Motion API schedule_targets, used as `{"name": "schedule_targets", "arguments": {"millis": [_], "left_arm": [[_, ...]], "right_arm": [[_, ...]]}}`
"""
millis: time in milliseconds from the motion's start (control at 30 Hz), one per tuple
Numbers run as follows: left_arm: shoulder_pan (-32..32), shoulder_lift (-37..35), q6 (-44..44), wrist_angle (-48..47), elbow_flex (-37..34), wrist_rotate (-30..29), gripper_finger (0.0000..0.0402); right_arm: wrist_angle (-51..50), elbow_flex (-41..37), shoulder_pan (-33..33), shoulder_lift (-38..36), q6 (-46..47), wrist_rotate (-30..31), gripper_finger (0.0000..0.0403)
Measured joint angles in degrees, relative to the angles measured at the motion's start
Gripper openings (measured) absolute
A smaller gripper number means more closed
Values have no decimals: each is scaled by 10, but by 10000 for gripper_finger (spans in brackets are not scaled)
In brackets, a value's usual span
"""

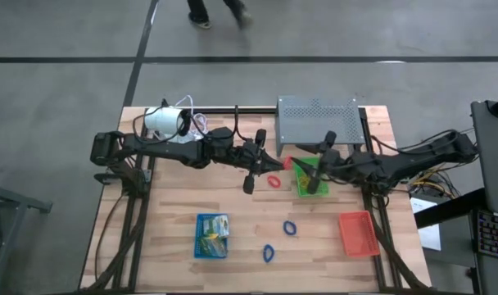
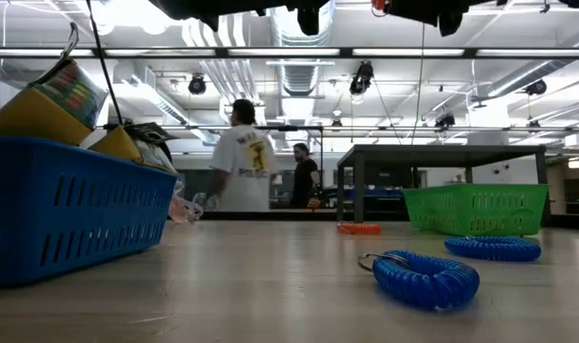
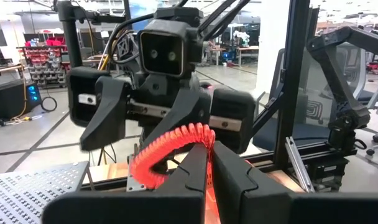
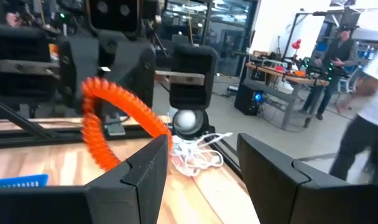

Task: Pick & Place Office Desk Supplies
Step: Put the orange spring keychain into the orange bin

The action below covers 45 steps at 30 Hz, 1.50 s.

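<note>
Four coiled plastic loops are what I count from the high view: two red coiled loops [image 1: 273, 180] and two blue coiled loops, one [image 1: 290, 228] toward the table's middle and the other [image 1: 269, 253] nearer the front edge. I also count three small trays: a blue slotted plastic tray [image 1: 211, 236] with yellow and green packets in it, a green mesh tray [image 1: 308, 174] and a red-orange tray [image 1: 357, 232], plus one grey perforated metal stand [image 1: 319, 121] and one white cylinder with a coiled cable [image 1: 167, 121] at the back of the light wooden table [image 1: 175, 205].

My left gripper [image 3: 209, 163] is pinched shut on one red coiled loop [image 3: 167, 154], held up in the air between the two arms above the table's middle. It is a springy, ribbed ring like a spiral key cord, bright red-orange, and it hangs to one side of the closed fingers. My right gripper [image 4: 201, 163] faces it with its jaws spread wide and nothing in them; in the right wrist view the loop [image 4: 111, 127] sits just beside one finger, and I cannot tell whether they touch.

From the low view the two blue loops [image 2: 428, 276] [image 2: 494, 248] lie flat on the wood, apart from each other. Two people [image 2: 242, 157] stand in the room beyond.
</note>
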Motion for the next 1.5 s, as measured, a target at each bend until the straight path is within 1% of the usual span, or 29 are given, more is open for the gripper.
{"name": "schedule_targets", "arguments": {"millis": [100, 233, 367, 533, 867, 1100, 1300, 1500], "left_arm": [[0, 0, 0, 0, 0, 0, 16], [0, 0, 0, -1, 0, 0, 16], [0, 0, 0, -1, 0, 0, 16], [0, 0, 0, -1, 0, -1, 16], [1, 0, 0, -1, 0, -2, 16], [1, 0, 0, -1, 0, -2, 16], [1, 0, 0, -1, 0, 3, 16], [1, 0, 0, -1, 0, 11, 16]], "right_arm": [[0, 0, -6, 7, 1, -2, 187], [5, 0, -6, 4, 2, -31, 187], [13, 0, -6, -4, 2, -39, 187], [30, 0, -8, 5, 12, -80, 187], [82, 0, -12, 70, -15, -59, 187], [90, 0, -15, 63, -29, -15, 187], [102, 2, -20, 63, -42, -16, 187], [100, 28, -21, 85, -61, -29, 187]]}}
